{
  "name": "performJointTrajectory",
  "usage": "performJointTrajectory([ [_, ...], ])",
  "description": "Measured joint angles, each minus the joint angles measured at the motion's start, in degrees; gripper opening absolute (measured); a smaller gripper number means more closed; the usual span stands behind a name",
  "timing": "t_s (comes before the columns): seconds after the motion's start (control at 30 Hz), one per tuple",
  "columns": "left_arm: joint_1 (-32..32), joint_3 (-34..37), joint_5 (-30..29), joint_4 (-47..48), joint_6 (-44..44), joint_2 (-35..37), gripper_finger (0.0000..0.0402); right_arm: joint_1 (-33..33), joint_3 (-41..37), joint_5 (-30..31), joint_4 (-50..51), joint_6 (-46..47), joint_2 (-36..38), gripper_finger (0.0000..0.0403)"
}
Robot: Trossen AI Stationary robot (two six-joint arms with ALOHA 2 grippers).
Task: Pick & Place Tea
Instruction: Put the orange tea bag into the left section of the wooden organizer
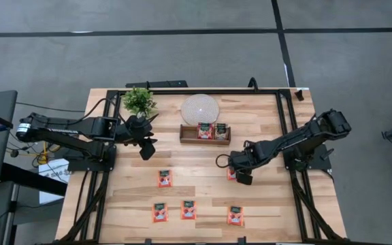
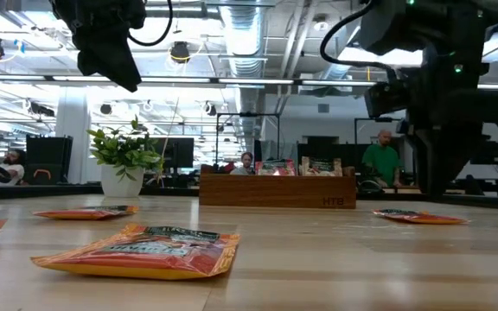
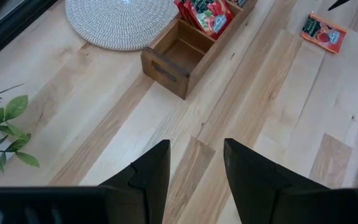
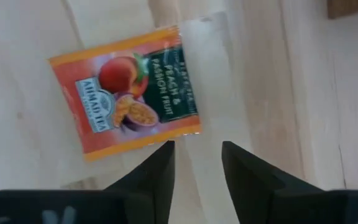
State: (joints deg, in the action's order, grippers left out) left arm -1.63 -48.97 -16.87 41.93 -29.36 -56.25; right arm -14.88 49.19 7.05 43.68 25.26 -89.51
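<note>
We note the right gripper (image 1: 235, 173) low over the table, in front of the wooden tray (image 1: 205, 140) and slightly to its right. In the right wrist view its fingers (image 4: 157, 171) stand a narrow gap apart with bare wood between them. An orange tea sachet (image 4: 129, 87) lies flat on the table just ahead of the fingertips; we see nothing between the fingers. In the high view this sachet is mostly covered by the gripper.

The left gripper (image 1: 145, 139) hangs above the table to the left of the tray, near the potted plant (image 1: 139, 101). In the left wrist view its fingers (image 3: 154, 168) stand modestly apart, and it holds nothing.

Sachet count from the high view:
- On the open table, four more orange sachets: one (image 1: 164, 178) at mid-table, and three along the near edge (image 1: 160, 212), (image 1: 188, 209), (image 1: 235, 216).
- In the tray, two sachets (image 1: 211, 131) standing upright, one in the middle part and one in the right part.
- With the one under the right gripper, seven sachets in sight.

Other things: one three-part tray, its left compartment (image 3: 182, 53) empty; one round white woven disc (image 1: 200, 109) touching the tray's far side; one plant. The low view shows people seated in the room behind.
</note>
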Motion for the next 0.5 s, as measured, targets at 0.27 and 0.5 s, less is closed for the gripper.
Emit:
performJointTrajectory([
  [0.27, 0.0, 0.0, 0.0, 0.0, 0.2, 0.0, 0.0142, -0.9, 0.0, -1.8, -2.7, -0.3, 0.6, 0.013],
  [0.5, 0.0, 0.0, 0.0, 0.0, 0.3, 0.0, 0.0142, -0.3, -1.3, -2.6, -5.2, -1.3, 0.6, 0.0119],
])
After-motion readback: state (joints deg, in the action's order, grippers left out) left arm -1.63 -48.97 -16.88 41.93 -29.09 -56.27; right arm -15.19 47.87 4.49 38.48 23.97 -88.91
